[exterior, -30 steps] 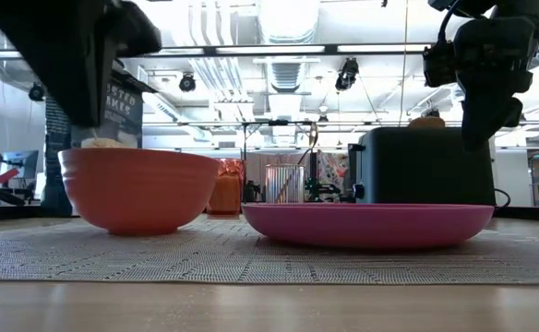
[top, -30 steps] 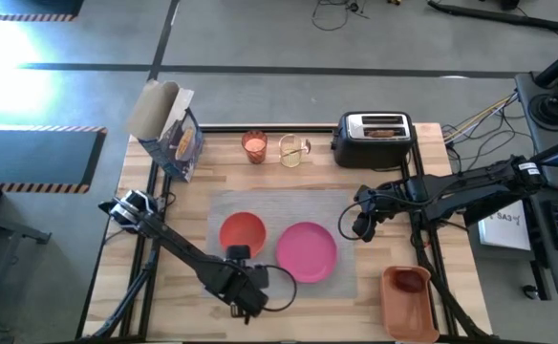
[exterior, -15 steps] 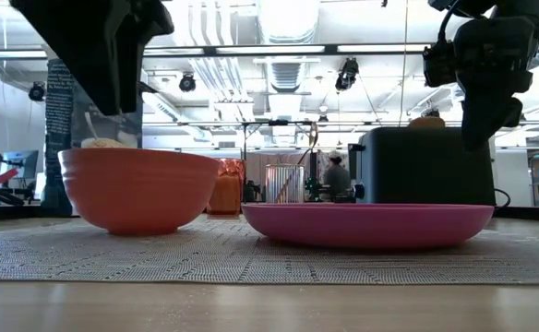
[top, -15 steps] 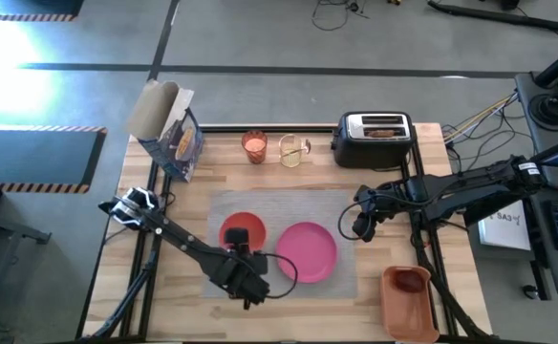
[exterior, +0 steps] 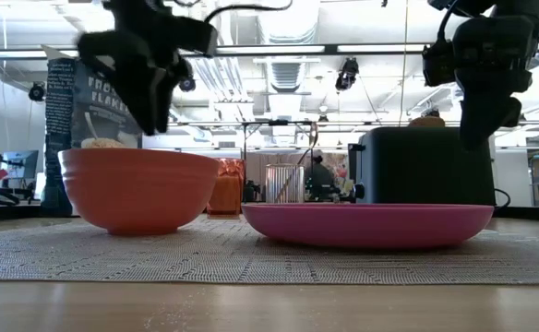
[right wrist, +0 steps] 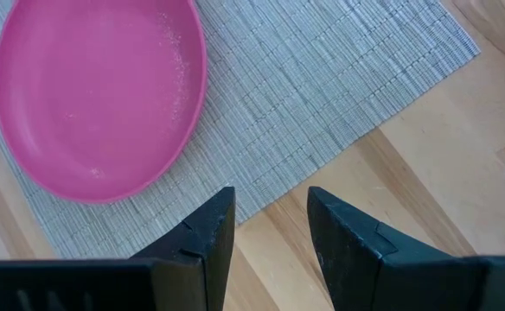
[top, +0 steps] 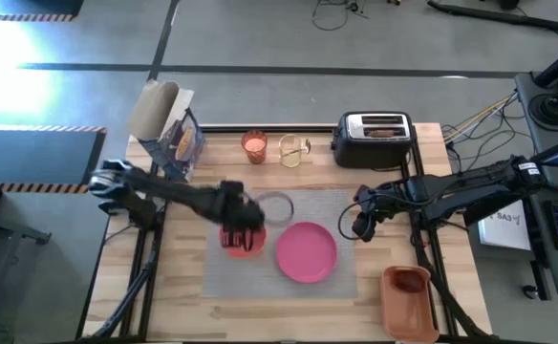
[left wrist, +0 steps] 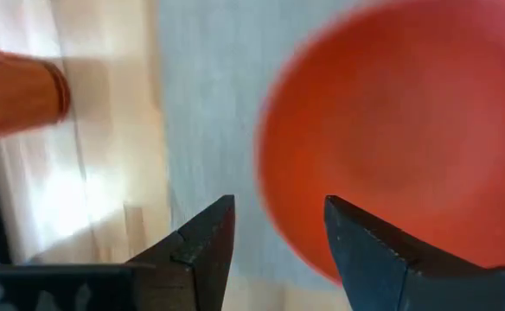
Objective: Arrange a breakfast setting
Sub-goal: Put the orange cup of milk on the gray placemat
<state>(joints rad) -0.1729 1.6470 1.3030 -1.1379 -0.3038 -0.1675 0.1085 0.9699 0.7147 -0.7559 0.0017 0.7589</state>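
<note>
High view: left gripper (top: 244, 232), fingers parted and empty, hung over orange-red bowl (top: 243, 236) on grey placemat (top: 341, 210). Right gripper (top: 359, 226) empty, fingers apart, beside pink plate (top: 307, 251). Advised: lift straight, avoiding bowl rim.

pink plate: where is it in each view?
High: pink plate on the placemat, right of the orange-red bowl.
Low: centre-right, in front of the toaster.
Left wrist: not in view.
Right wrist: upper left.
Shared landmark: the placemat under it.
</note>
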